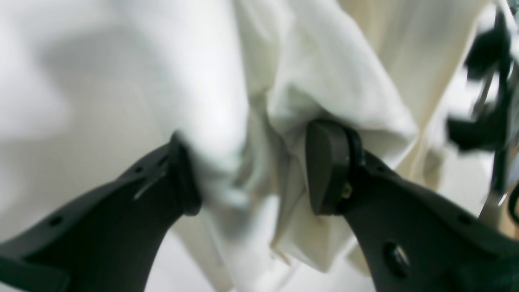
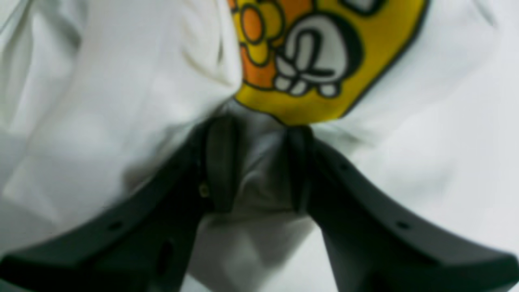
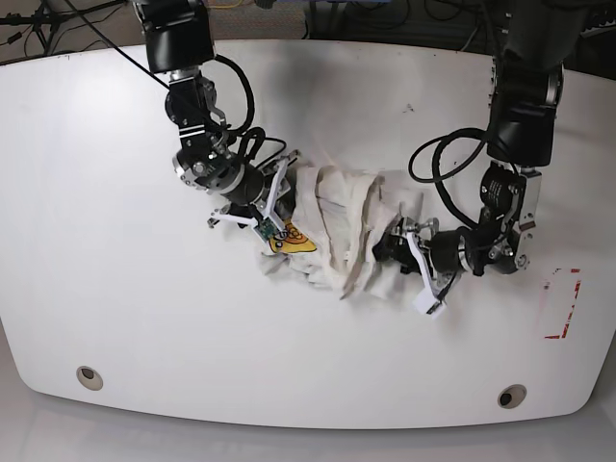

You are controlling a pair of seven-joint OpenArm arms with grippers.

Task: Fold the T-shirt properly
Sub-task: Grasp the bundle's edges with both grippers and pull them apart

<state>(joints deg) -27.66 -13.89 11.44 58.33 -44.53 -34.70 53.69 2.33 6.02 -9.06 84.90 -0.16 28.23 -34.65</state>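
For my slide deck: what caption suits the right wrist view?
Right claw pinching a fold of the off-white T-shirt just below its yellow-orange badge.

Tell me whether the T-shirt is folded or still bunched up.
Bunched, not folded. The T-shirt lies in a wrinkled heap on the table between both grippers, with loose ridges and no flat, squared edges.
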